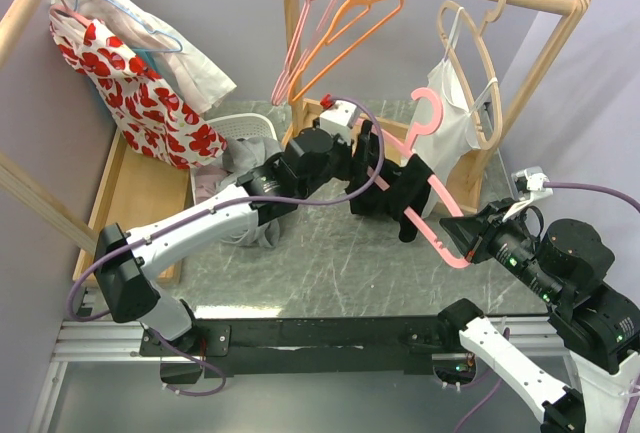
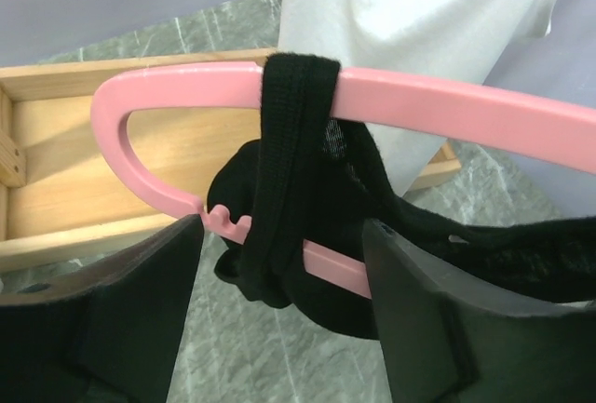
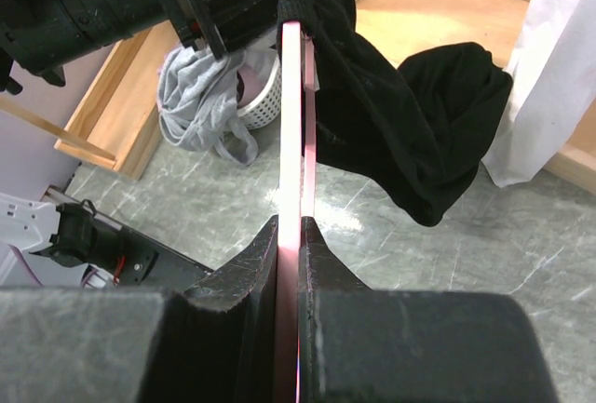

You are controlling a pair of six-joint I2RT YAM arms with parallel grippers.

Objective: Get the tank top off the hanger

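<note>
Evidently mid-removal: the tank top [image 1: 397, 196] hangs bunched from the pink hanger [image 2: 447, 105], one strap [image 2: 296, 105] looped over its arm. The right gripper [image 3: 291, 235] clamps the hanger's end; the left gripper [image 2: 279, 240] straddles the strap, jaws apart. Next: pinch it and slide it off the bend, though it may be snagged there.

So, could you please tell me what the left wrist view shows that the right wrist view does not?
Only the left wrist view: a strap of the black tank top looped over the pink hanger near its curved end, with the open left end effector on either side of it. Only the right wrist view: the right end effector shut on the hanger, seen edge-on, and grey clothing in a white basket. Both: hanger, tank top, white garment and marbled table.
</note>
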